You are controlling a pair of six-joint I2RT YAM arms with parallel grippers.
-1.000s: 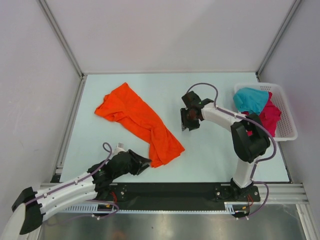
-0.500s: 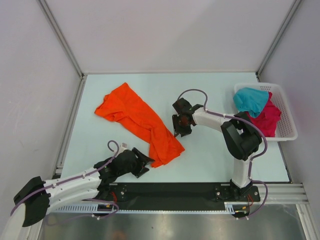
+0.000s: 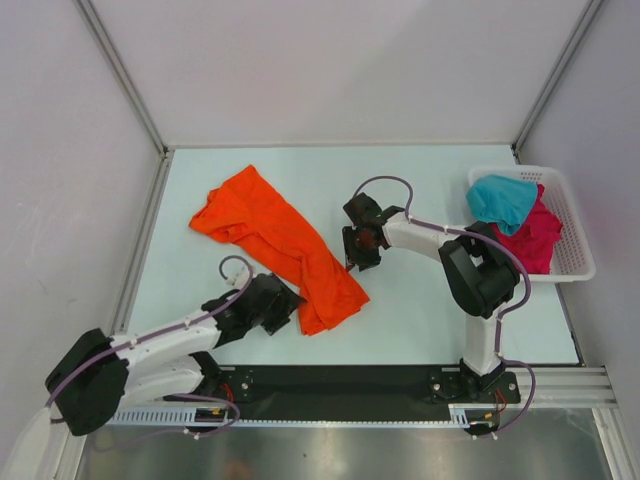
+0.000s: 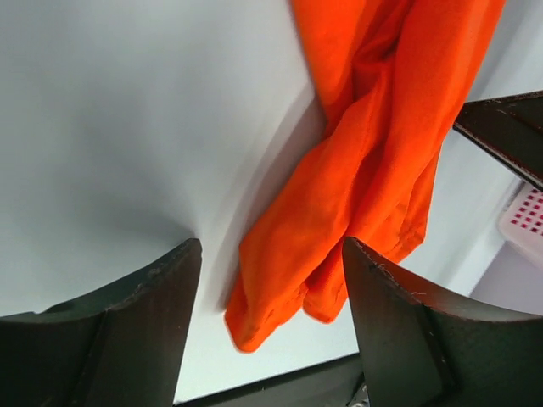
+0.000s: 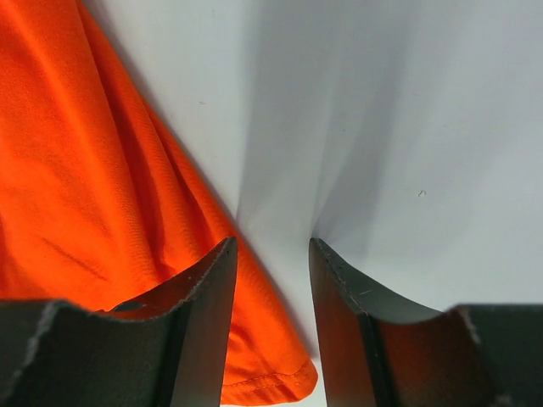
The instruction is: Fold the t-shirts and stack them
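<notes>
From above, the left tool (image 3: 283,305) is open, and the near end of the orange shirt (image 3: 275,235) lies right beside it. The right tool (image 3: 358,250) sits at the shirt's other edge. The shirt is long and crumpled on the counter (image 3: 430,180). The teal shirt (image 3: 498,198) and pink shirt (image 3: 542,238) are in the basket (image 3: 578,262), far past the right tool.

The left tool's own camera shows bunched cloth just ahead. It might grab too many layers and make a lumpy fold.

The right tool's camera shows it partly open over bare counter, with the cloth beside one finger (image 5: 199,322). If it closes here, it may miss.
</notes>
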